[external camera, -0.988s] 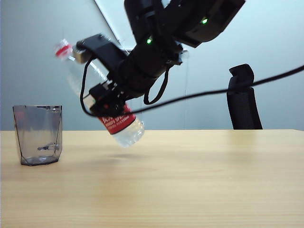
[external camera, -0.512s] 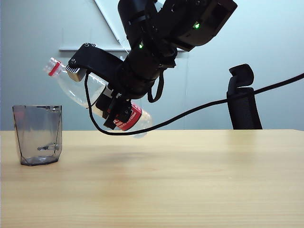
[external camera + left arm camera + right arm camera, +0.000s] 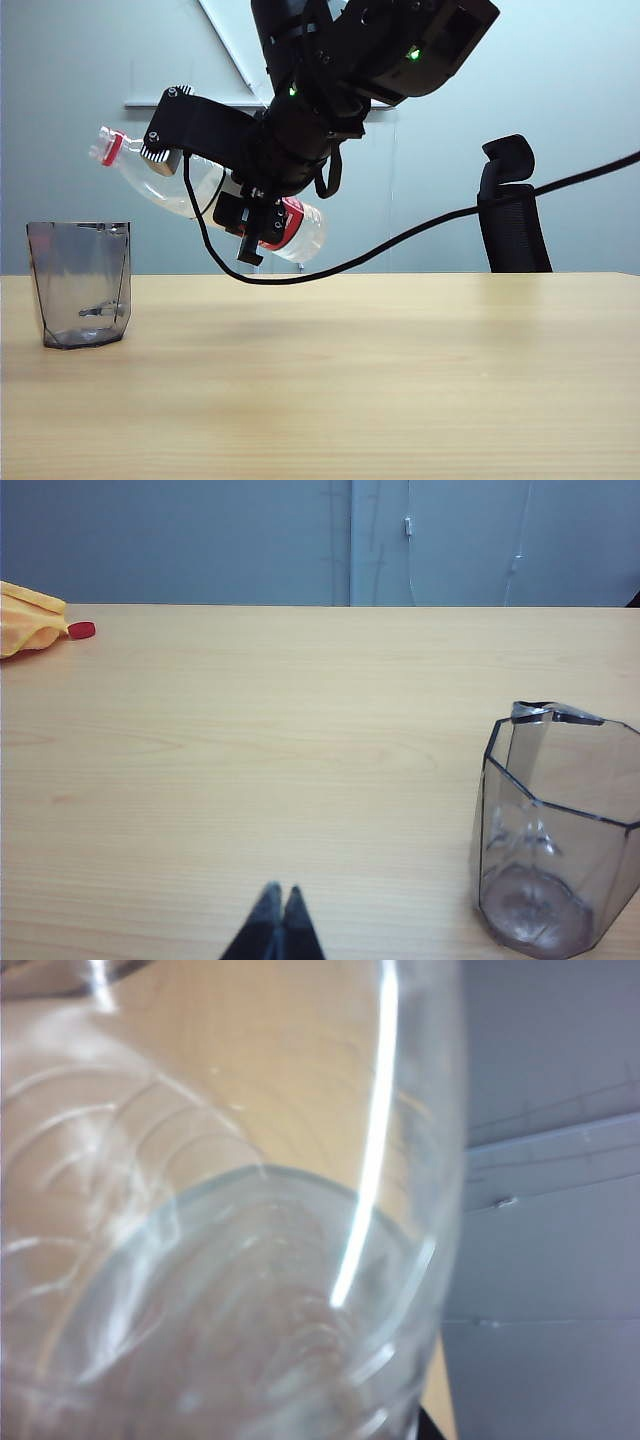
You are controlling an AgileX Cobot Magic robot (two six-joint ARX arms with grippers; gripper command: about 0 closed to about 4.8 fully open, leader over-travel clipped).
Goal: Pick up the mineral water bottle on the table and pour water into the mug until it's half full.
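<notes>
Above table, left of middle: right gripper clamped on bottle
Bottle: tilted, neck toward mug, mouth about over its right side
Mug: upright, seemingly empty, awaiting pour
Left gripper: closed, low beside mug, idle

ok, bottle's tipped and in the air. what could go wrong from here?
1. The mineral water bottle, held by the right gripper, has its neck up and its mouth about over the mug rim's right edge; a pour from this height might splash or miss onto the table.
2. The mug is light; a bump could tip it.
3. The left gripper is shut and idle, not steadying the mug.
</notes>
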